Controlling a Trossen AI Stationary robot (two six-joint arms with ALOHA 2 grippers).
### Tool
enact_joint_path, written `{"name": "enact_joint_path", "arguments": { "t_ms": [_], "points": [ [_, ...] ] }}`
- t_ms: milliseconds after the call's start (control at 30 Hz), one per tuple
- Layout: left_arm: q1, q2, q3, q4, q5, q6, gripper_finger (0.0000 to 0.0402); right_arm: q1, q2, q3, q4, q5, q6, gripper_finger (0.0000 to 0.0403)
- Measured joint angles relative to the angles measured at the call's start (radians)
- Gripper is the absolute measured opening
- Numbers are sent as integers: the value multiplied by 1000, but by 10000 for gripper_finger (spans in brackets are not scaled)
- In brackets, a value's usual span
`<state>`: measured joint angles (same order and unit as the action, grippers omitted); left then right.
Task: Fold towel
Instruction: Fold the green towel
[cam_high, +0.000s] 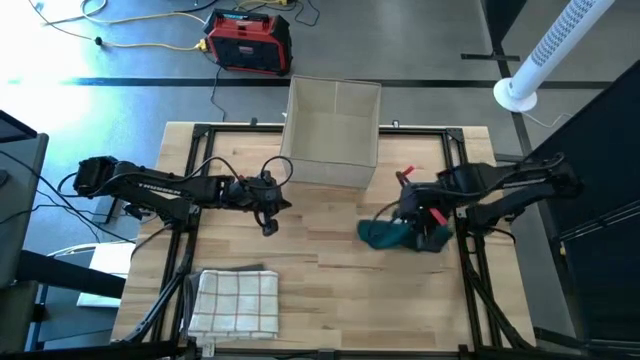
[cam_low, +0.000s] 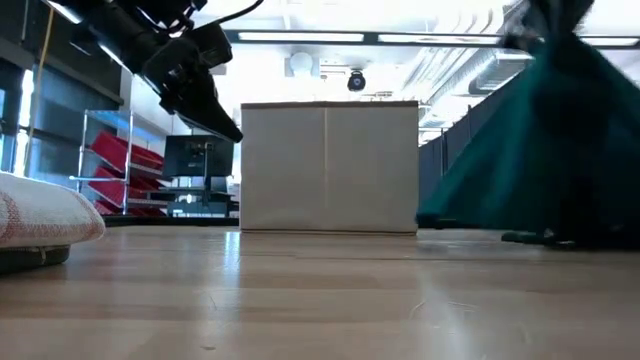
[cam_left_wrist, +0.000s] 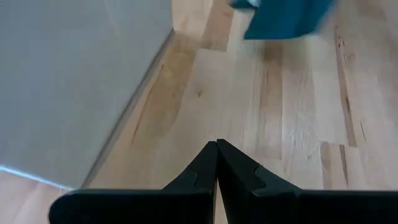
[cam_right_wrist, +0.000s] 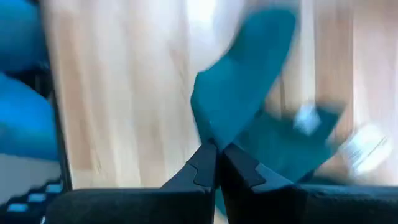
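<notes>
Towel (cam_high: 385, 235) hangs bunched under my right gripper (cam_high: 432, 222), fingers pinched on its edge; left gripper (cam_high: 270, 226), fingers closed empty, sits well apart across the counter (cam_high: 330, 290).

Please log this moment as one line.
right end effector: shut on teal towel | left end effector: shut, empty, hovering

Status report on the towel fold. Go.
Right gripper shut on teal towel, lifting it. Left gripper shut, empty, beside box. Nothing in the way.
</notes>
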<state>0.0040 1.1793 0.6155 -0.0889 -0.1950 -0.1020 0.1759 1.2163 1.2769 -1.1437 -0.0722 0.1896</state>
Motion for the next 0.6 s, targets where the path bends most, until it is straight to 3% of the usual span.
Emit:
{"name": "enact_joint_path", "arguments": {
  "t_ms": [100, 167, 367, 600],
  "points": [
    [0, 0, 0, 16, -25, 0, 0, 11, 0, 101, 61, 107, -69, 0],
    [0, 0, 0, 16, -40, 0, 0, 10, -1, 175, 103, 120, -97, 0],
    [0, 0, 0, 12, -54, 0, 0, 36, -1, 320, 259, -49, -122, 0],
    [1, 0, 0, 12, -56, 25, 0, 124, 23, 331, 358, -66, -137, 0]
  ]
}}
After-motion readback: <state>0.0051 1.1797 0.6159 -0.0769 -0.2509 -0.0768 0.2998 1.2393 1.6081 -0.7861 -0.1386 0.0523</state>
